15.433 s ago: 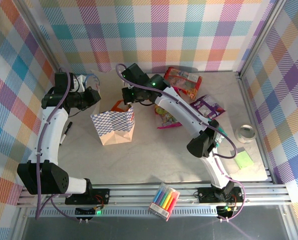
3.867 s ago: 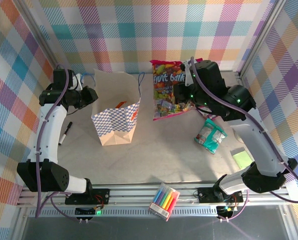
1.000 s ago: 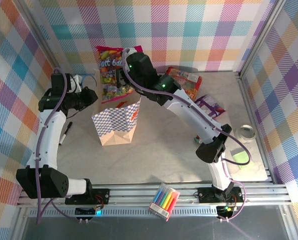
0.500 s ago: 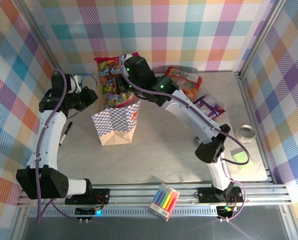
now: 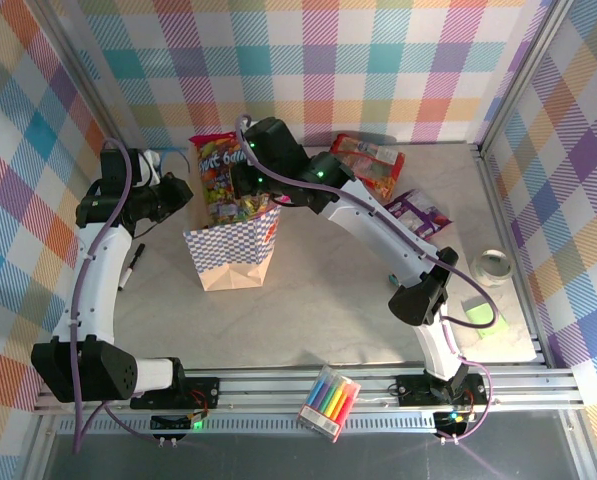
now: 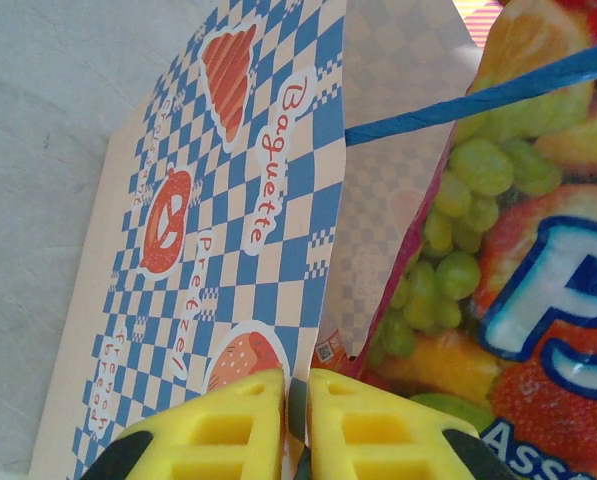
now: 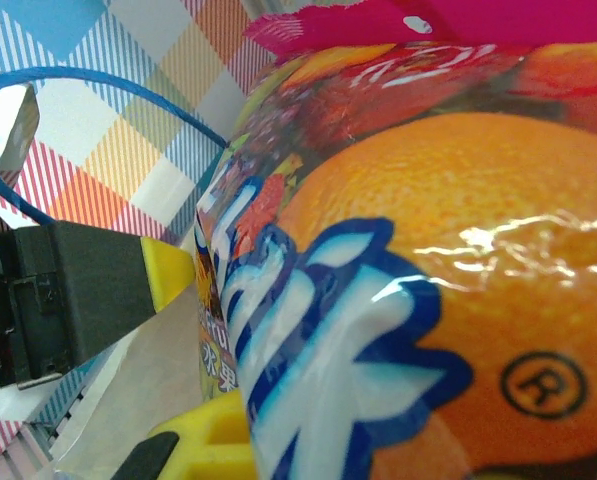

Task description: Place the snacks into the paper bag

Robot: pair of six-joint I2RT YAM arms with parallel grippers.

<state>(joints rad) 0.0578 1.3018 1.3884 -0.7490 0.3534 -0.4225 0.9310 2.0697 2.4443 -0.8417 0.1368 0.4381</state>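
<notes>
The table [image 5: 318, 300] carries the paper bag [image 5: 228, 258] upright toward its far-left corner, mouth up. The bag decides how cleanly this step goes, because thin paper walls are likely to fold if pushed from above. The large multicolour candy packet [image 5: 221, 178] hangs partway into that mouth, its lower part below the rim and its printed top standing above the far side of the rim. I judge the job now is to lower it straight down rather than across. The right gripper [image 5: 243, 183] is clamped tight on the packet near its upper part. It would do best to descend until most of the packet sits between the walls before letting go, since a glossy pack this tall could tip back out over the rim. The left gripper [image 6: 296, 395] has its yellow fingers almost together with the bag's rim pinched between them, holding the mouth open. That pinch should be firm and level, drawing gently toward the table's left edge rather than upward, which might lift the bag. In the left wrist view a blue cord handle [image 6: 458, 100] crosses the packet's face, so the cord could snag on the way down. The red-orange packet [image 5: 368, 162] and the purple packet [image 5: 418, 212] lie toward the far-right corner, well apart from the bag.
</notes>
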